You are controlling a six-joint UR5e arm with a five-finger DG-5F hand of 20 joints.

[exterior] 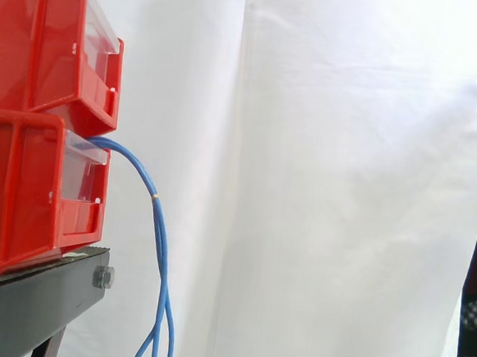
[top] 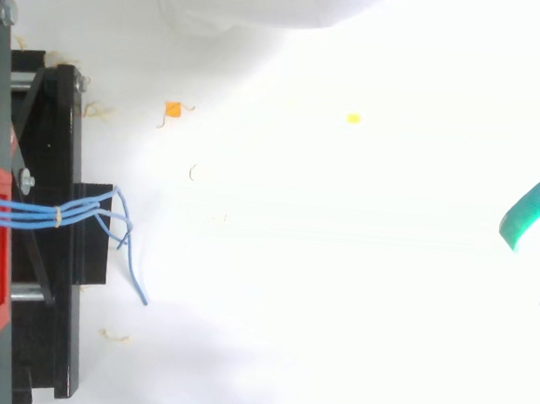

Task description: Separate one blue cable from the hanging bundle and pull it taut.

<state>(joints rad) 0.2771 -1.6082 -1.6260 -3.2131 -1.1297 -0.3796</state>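
White curtain [exterior: 346, 188] hung behind everything in the side view, with two stacked red bins [exterior: 35, 119] on the black stand [exterior: 28, 294] at left. Over the lower bin's front came the blue cable bundle [exterior: 160, 238], hanging free, cinched by a pale band [exterior: 155, 195]. From above, the strands fanned apart past the stand's edge, with an orange scrap [top: 172, 109] and a yellow scrap [top: 352, 118] lying beyond. At the right edge sat the hand [top: 534, 206], glowing teal, well apart from the cables. Spread partway open.

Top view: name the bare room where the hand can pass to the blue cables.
Free: the wide white floor between the black stand and the hand at the right edge, bare but for small scraps. Crowded: the stand's front, where the blue cables fan out from the red bins.
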